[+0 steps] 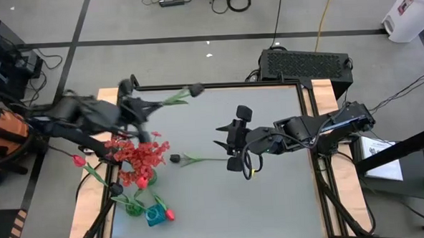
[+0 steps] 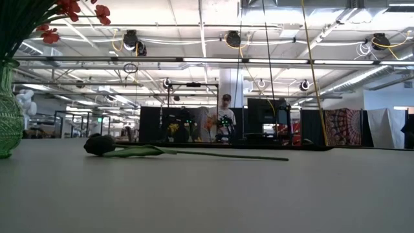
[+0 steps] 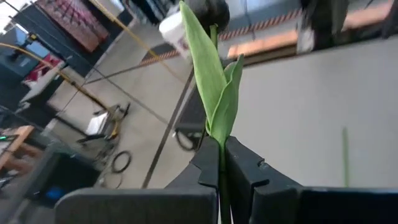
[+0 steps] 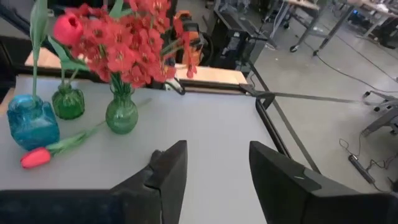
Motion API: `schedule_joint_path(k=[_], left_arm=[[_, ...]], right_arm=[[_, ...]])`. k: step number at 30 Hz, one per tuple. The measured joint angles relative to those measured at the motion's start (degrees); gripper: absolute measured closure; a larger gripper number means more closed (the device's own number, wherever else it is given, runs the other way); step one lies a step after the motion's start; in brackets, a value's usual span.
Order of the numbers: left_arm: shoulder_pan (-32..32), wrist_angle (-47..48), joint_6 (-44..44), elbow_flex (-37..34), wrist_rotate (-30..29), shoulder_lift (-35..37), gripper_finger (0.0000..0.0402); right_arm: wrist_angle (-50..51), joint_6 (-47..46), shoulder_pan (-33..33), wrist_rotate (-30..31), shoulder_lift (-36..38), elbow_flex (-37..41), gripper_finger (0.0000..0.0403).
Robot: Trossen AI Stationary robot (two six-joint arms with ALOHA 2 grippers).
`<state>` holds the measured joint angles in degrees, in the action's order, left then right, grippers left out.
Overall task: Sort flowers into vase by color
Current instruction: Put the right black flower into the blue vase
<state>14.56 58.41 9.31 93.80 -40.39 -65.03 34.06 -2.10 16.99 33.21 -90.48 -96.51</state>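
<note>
High view | left tool grips black-bud flower (no readable writing) | right tool open

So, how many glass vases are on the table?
3. A blue vase stands at the table's near-left corner, a small green vase is next to it, and a larger green vase holds the red flowers. None seems hidden.

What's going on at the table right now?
The left gripper is shut on a black-bud flower, held up near the table's far left edge. The right gripper hangs open over the middle of the table, holding nothing. Another black-bud flower lies flat on the table near it. A green vase already holds red blooms, beside a smaller green vase and a blue vase, with a red tulip lying beside them.
</note>
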Motion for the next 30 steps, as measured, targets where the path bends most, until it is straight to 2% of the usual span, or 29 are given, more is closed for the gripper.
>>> schedule_joint_path(k=[5,13,24,27,30], left_arm=[[2.3,-0.7,-1.6,-0.5,3.8,7.0,0.0391],[5.3,-3.3,-1.7,-5.1,8.9,15.4,0.0391],[7.2,-16.6,0.5,-23.0,14.6,30.7,0.0391],[7.2,-23.8,3.2,-28.5,19.1,35.1,0.0391],[7.2,-31.5,5.1,-32.9,26.0,38.6,0.0391]], right_arm=[[-4.2,2.9,0.0,-0.4,-0.4,0.0,0.0238],[-11.5,8.1,0.0,-0.5,-0.4,4.1,0.0238],[-16.5,7.2,0.0,-0.1,-0.3,12.0,0.0238],[-17.4,7.1,-0.1,-0.2,-0.4,13.3,0.0238],[-18.9,6.4,-0.4,-0.1,-0.3,14.8,0.0238]])
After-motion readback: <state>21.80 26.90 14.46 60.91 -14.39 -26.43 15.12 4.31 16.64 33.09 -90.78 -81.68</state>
